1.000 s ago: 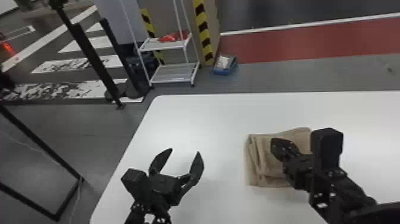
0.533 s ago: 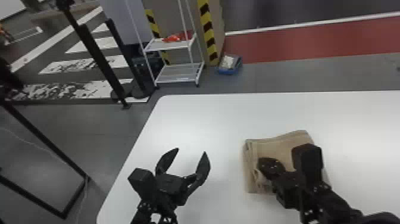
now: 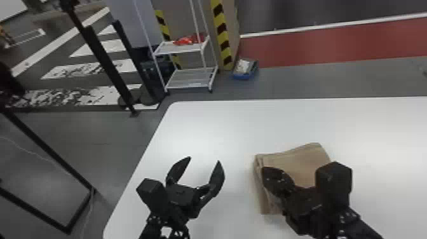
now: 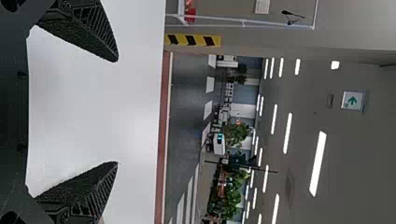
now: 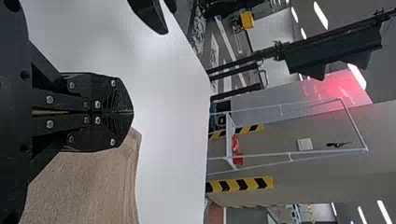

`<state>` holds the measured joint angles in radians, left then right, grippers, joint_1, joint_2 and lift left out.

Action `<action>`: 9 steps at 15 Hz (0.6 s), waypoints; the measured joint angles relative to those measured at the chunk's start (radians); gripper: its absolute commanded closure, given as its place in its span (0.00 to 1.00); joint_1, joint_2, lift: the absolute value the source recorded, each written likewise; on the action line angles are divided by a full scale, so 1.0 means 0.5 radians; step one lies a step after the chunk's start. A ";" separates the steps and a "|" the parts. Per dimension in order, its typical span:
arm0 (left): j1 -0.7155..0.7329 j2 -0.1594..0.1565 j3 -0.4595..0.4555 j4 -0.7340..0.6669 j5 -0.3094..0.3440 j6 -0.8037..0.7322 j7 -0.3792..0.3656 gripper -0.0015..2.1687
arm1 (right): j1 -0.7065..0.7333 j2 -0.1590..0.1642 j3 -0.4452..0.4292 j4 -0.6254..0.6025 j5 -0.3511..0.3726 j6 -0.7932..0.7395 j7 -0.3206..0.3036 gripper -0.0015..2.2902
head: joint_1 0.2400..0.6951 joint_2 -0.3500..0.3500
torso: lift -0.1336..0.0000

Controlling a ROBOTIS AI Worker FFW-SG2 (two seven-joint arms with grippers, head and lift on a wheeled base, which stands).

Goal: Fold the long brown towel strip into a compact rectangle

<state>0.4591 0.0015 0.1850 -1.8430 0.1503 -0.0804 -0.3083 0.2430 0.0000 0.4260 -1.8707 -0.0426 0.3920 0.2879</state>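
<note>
From the head view you get the towel (image 3: 301, 162) lying on the white desk (image 3: 222, 127), folded into a thick pad whose stacked layers show along its left edge, not quite lined up. Your right gripper (image 3: 266, 171) is over that left side, its arm hiding the pad's near right part. The right wrist view tells you what the head view leaves unclear: the fingers (image 5: 114, 91) are clenched, tip against tip, with the towel's corner just beside them. You can't tell from here whether they touch the cloth. Your left gripper (image 3: 204, 159) is over the desk, to the left of the towel and well apart from it. Both the head view and the left wrist view give you its fingers (image 4: 93, 32) released and spread wide, with nothing between them.
</note>
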 measured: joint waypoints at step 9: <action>-0.008 0.000 0.002 0.027 0.010 0.000 0.000 0.04 | -0.074 0.000 0.160 0.184 0.040 0.329 0.012 0.89 | 1.00 1.00 | 0.18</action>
<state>0.4553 0.0015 0.1860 -1.8297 0.1555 -0.0804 -0.3083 0.2062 0.0000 0.5059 -1.7787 -0.0225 0.5565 0.2940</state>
